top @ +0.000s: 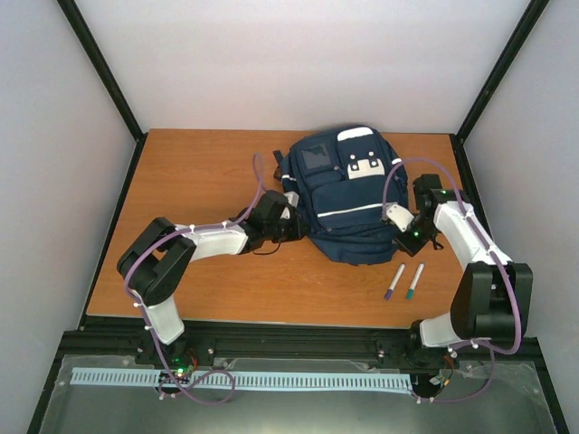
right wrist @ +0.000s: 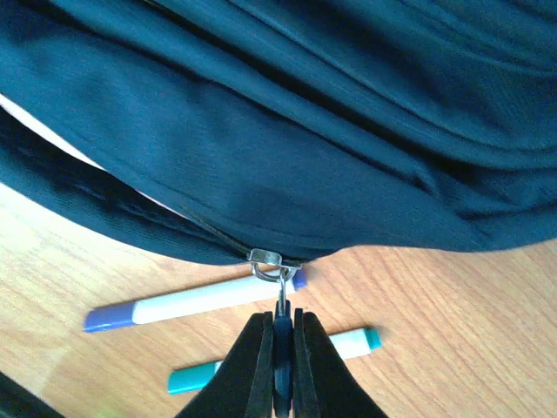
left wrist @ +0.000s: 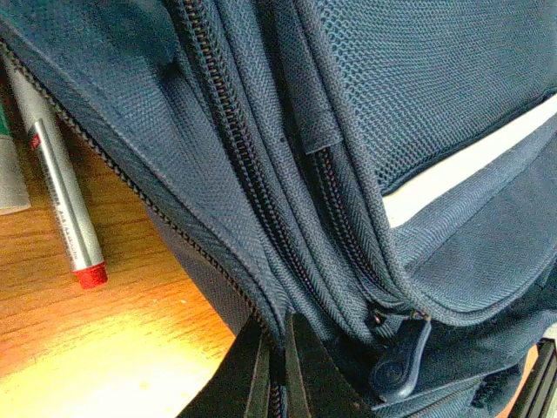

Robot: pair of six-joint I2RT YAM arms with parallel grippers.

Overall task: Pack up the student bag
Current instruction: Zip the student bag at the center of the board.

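The student bag (top: 348,194), navy with white stripes, lies flat in the middle of the wooden table. At its left side, my left gripper (top: 291,224) is shut on a fold of fabric along a zipper seam (left wrist: 280,326). A dark rubber zipper pull (left wrist: 399,361) hangs free just right of those fingers. At the bag's lower right edge, my right gripper (top: 404,237) is shut on the dark pull tab (right wrist: 281,318) of a metal zipper slider (right wrist: 265,259), which sits at the edge of the student bag (right wrist: 287,131).
A purple-capped marker (top: 394,281) (right wrist: 187,302) and a teal-capped marker (top: 414,281) (right wrist: 348,344) lie on the table (top: 199,172) just beyond my right gripper. A silver pen with a red tip (left wrist: 65,200) lies beside the bag in the left wrist view.
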